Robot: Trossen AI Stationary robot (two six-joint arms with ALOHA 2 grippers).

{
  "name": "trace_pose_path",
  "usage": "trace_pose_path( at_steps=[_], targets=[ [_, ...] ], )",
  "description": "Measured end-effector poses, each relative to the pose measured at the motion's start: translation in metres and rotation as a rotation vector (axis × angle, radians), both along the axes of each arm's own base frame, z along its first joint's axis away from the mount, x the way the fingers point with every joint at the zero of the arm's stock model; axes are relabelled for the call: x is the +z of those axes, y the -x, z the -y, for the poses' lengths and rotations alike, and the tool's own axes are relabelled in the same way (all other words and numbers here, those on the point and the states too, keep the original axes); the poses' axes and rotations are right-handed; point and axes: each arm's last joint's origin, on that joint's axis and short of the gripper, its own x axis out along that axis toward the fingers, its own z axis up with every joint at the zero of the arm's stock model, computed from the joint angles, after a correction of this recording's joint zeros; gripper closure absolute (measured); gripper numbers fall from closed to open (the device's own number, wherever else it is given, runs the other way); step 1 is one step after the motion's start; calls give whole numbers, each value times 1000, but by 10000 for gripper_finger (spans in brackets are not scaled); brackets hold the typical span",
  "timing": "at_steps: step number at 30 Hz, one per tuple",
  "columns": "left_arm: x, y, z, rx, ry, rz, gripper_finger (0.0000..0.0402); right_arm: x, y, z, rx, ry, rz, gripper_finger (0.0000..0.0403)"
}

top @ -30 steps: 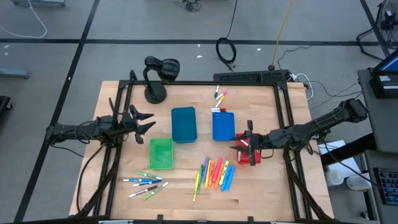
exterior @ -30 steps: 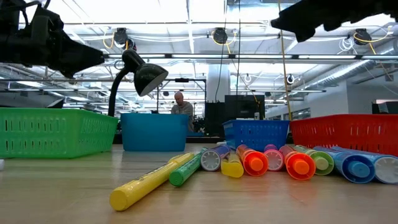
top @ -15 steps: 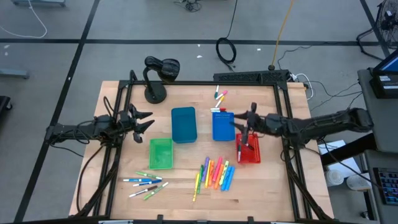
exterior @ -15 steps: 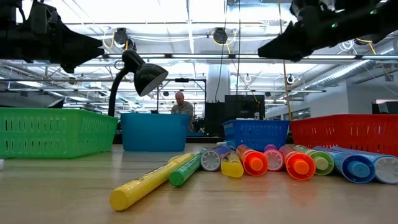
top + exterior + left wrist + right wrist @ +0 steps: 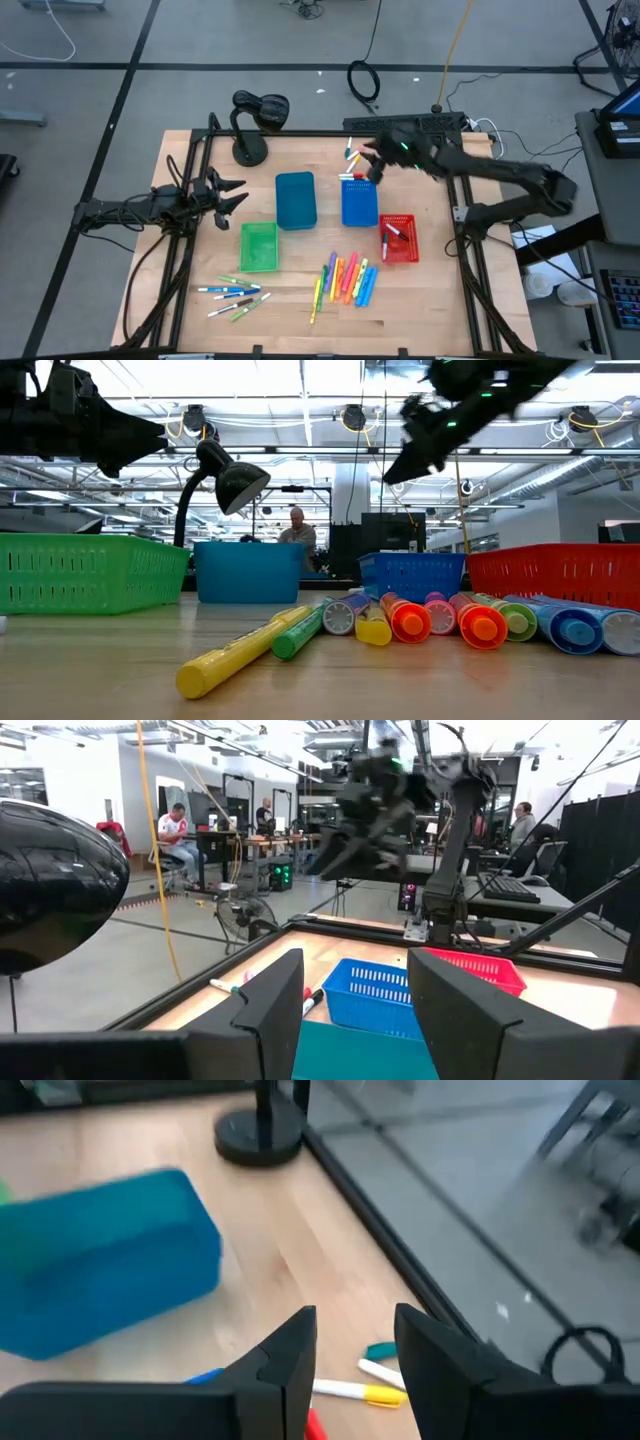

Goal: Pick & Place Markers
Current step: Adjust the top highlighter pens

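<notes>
I have the right claw (image 5: 372, 163) up over the far end of the desk (image 5: 290, 290), above the small group of markers (image 5: 353, 153) lying beside the blue basket (image 5: 360, 203); its fingers (image 5: 285, 1365) stand apart with nothing between them. My left claw (image 5: 238, 194) waits off the teal bin (image 5: 295, 200), released and empty too. More markers lie in two loose rows near the front edge (image 5: 345, 281), by the green basket (image 5: 258, 246), and a couple sit in the red basket (image 5: 399, 239)
</notes>
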Motion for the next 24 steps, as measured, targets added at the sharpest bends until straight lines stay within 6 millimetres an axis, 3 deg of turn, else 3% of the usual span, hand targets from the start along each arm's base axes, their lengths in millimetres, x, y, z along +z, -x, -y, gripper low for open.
trace_pose_path(
  at_steps=[5,12,19,24],
  targets=[
    [0,0,0,0,0,-1,217,-6,-46,41,59,-54,-289,275],
    [0,0,0,0,0,0,217,-40,-104,67,196,-92,-556,275],
    [0,0,0,0,0,0,217,-59,-144,62,360,-206,-609,285],
    [0,0,0,0,0,0,217,-76,-156,47,463,-193,-686,332]
  ],
)
